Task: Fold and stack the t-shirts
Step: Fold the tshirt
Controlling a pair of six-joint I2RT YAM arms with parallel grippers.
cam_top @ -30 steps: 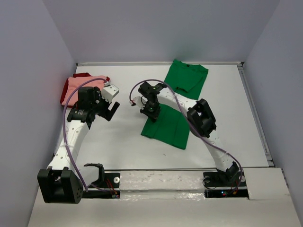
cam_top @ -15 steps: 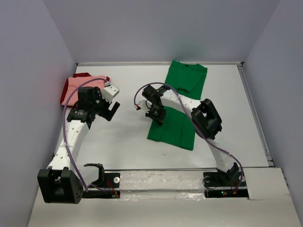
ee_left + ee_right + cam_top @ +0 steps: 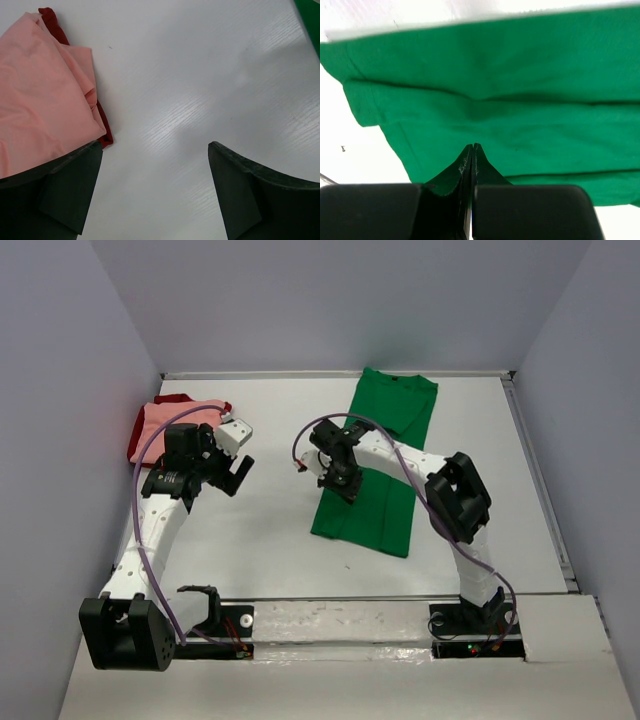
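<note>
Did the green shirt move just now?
Yes. The near half of the green t-shirt slid right, toward the right edge of the table, dragged by the right gripper.

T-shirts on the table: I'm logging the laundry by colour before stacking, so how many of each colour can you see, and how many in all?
green t-shirt: 1
salmon pink t-shirt: 1
dark red t-shirt: 1 (mostly hidden under the pink one)
Total: 3
</note>
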